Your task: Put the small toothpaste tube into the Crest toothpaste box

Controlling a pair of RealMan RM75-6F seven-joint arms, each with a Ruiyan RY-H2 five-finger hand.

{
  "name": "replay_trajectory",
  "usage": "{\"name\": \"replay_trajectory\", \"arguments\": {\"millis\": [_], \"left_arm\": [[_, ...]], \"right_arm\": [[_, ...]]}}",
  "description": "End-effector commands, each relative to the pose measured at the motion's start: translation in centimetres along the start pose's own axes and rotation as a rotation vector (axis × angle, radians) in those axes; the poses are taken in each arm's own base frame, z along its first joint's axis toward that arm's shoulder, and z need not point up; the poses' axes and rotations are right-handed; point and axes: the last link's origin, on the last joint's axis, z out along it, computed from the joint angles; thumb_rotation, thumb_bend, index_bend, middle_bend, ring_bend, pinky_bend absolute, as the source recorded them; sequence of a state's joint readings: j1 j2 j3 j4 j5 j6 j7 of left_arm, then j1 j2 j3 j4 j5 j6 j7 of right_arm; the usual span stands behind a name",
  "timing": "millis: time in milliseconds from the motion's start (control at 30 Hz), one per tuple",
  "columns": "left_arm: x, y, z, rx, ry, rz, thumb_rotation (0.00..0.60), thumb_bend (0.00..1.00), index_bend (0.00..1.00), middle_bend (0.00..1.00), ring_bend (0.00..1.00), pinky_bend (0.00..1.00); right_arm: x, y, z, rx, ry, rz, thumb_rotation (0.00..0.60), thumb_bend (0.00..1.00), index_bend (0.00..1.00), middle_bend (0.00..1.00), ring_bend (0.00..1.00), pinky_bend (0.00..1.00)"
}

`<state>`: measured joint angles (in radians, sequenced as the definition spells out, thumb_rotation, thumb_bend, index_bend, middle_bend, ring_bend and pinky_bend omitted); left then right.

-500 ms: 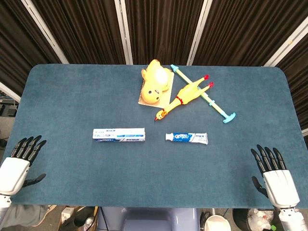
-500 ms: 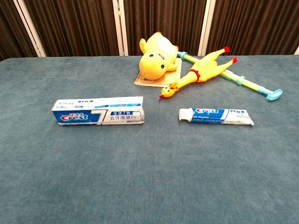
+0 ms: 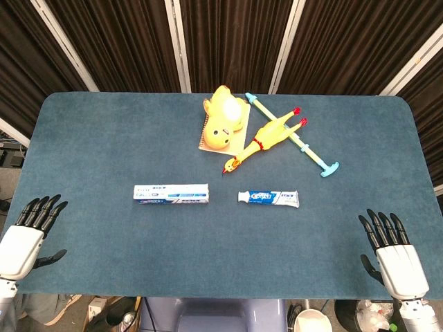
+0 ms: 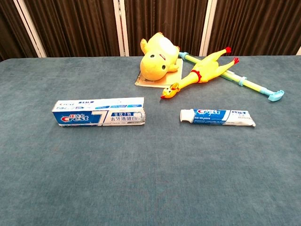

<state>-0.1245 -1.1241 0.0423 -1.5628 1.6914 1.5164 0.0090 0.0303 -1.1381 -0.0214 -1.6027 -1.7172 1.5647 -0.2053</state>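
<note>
Almost nothing has changed: the right hand [image 3: 395, 257] and the left hand [image 3: 25, 238] have hardly moved, so the task has not really begun. Both hands hover at the near corners, fingers apart and holding nothing. The small toothpaste tube [image 4: 217, 117] lies flat right of centre, well apart from the Crest toothpaste box [image 4: 99, 114] to its left. The box's right end seems open, though I cannot be sure.
</note>
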Motion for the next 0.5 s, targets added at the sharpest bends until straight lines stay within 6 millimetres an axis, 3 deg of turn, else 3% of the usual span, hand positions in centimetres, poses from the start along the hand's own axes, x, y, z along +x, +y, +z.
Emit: {"name": "replay_trajectory", "arguments": {"millis": [33,200,333,500], "left_arm": [[-0.1,0.0,0.1,-0.001,-0.009,0.004,0.6,0.14,0.0,0.0,0.0,0.0],[0.0,0.7,1.4,-0.017,-0.024,0.035,0.6,0.14,0.0,0.0,0.0,0.03],[0.6,3.1,5.7,-0.055,0.006,0.014,0.6,0.14,0.0,0.0,0.0,0.06],[0.3,5.5,9.3,-0.077,-0.034,0.019,0.6,0.14,0.0,0.0,0.0,0.09]], "right_arm": [[-0.1,-0.1,0.0,0.004,-0.003,-0.003,0.6,0.34,0.0,0.0,0.0,0.0],[-0.2,-0.1,0.0,0.014,-0.008,-0.004,0.6,0.34,0.0,0.0,0.0,0.0],[-0.2,-0.3,-0.1,0.022,-0.01,0.005,0.6,0.34,0.0,0.0,0.0,0.0],[-0.3,-0.4,0.0,0.026,-0.016,0.005,0.6,0.34,0.0,0.0,0.0,0.0]]}}
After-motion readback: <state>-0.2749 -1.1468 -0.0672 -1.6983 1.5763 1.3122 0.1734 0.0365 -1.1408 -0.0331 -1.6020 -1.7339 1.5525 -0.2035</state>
